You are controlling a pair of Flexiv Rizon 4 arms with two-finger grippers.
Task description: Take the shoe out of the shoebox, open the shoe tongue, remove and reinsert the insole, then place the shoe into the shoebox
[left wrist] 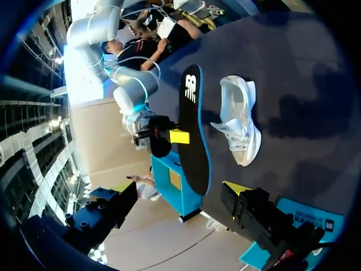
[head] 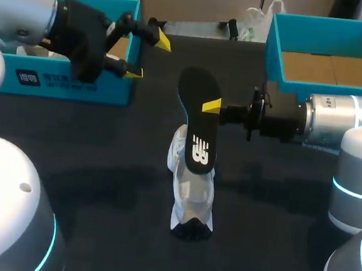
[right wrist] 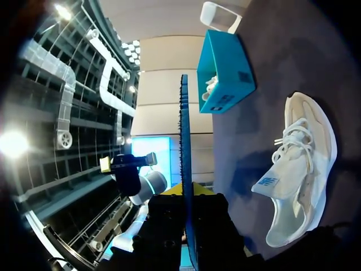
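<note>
A black insole (head: pixel 196 121) with a blue edge is held upright above the table, my right gripper (head: pixel 212 106) shut on its side. In the right wrist view the insole (right wrist: pixel 185 141) shows edge-on between that gripper's (right wrist: pixel 188 195) fingers. Below it, the white shoe (head: pixel 191 189) lies on the dark table, also seen as the shoe (right wrist: pixel 299 164) beside the gripper. My left gripper (head: pixel 149 57) hangs open and empty to the insole's left, near the teal shoebox (head: pixel 63 76). From the left wrist, the insole (left wrist: pixel 194 130) and shoe (left wrist: pixel 240 121) lie ahead of the open gripper (left wrist: pixel 179 189).
A second teal box (head: pixel 333 61) with a cardboard bottom stands at the back right, behind my right arm. The left shoebox (right wrist: pixel 225 73) holds another white shoe. White bags lie at the table's far edge (head: pixel 253 23).
</note>
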